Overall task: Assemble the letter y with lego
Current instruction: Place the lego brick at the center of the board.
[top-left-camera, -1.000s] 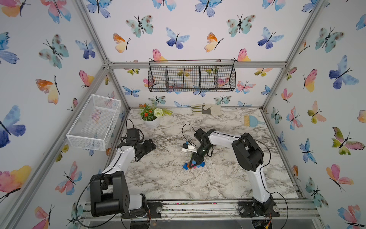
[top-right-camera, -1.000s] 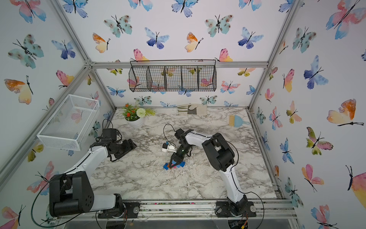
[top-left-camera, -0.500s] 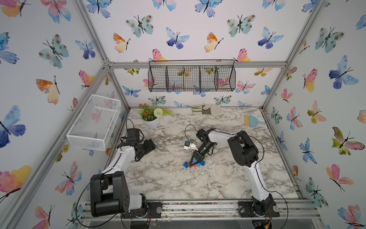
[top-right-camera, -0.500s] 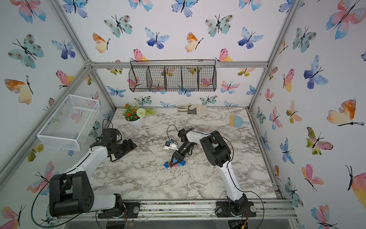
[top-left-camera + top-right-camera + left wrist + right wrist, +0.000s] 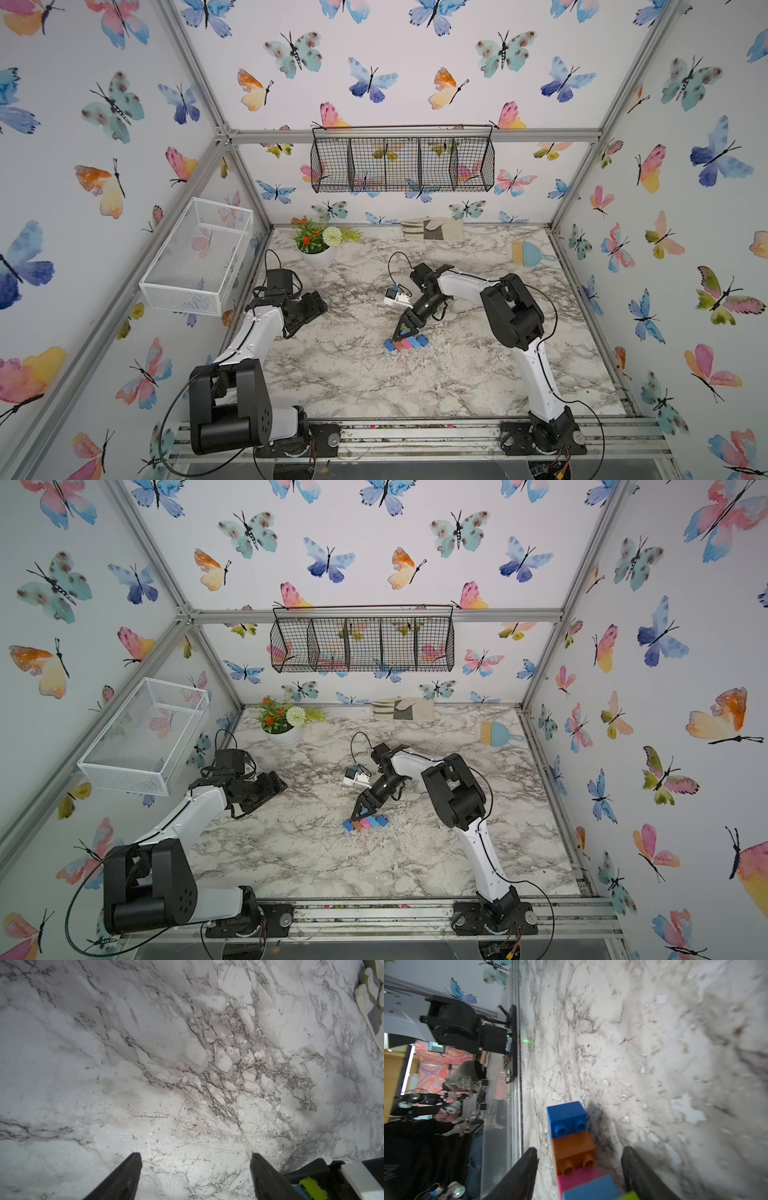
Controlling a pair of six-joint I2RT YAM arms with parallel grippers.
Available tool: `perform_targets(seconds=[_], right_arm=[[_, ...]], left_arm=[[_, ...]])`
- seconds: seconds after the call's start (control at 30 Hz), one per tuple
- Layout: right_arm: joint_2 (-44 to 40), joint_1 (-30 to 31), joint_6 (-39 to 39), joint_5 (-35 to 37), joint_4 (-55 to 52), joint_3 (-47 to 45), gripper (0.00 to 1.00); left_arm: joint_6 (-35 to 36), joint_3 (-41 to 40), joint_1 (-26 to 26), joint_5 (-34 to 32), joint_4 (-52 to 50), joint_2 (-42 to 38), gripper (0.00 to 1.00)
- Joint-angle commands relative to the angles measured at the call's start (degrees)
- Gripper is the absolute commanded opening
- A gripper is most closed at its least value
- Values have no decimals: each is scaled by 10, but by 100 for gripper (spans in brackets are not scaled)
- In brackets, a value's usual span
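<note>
Y [image 5: 405,344] looks done, partly hidden though; right gripper [image 5: 404,331] open astride the stem [image 5: 573,1153], left gripper [image 5: 195,1156] open, empty. Next: lift off without nudging it.

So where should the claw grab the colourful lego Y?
Probably the stem of the multicolour plastic-brick Y, at the small orange plastic brick, coming from above: it lies flat on the marble table, and the stem is straight and narrow.
</note>
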Motion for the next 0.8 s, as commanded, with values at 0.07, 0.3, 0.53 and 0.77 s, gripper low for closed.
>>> perform_targets(seconds=[0.07, 0.3, 0.53, 0.77], right_arm=[[-106, -25, 178, 267, 197, -79, 75], [-315, -18, 223, 316, 256, -257, 74], [-350, 46, 183, 406, 124, -297, 73], [-325, 102, 176, 480, 91, -302, 73]], left_arm=[[8, -5, 4, 3, -5, 4, 84], [9, -5, 4, 0, -5, 2, 84], [9, -5, 4, 1, -4, 3, 84], [9, -4, 5, -1, -4, 6, 84]])
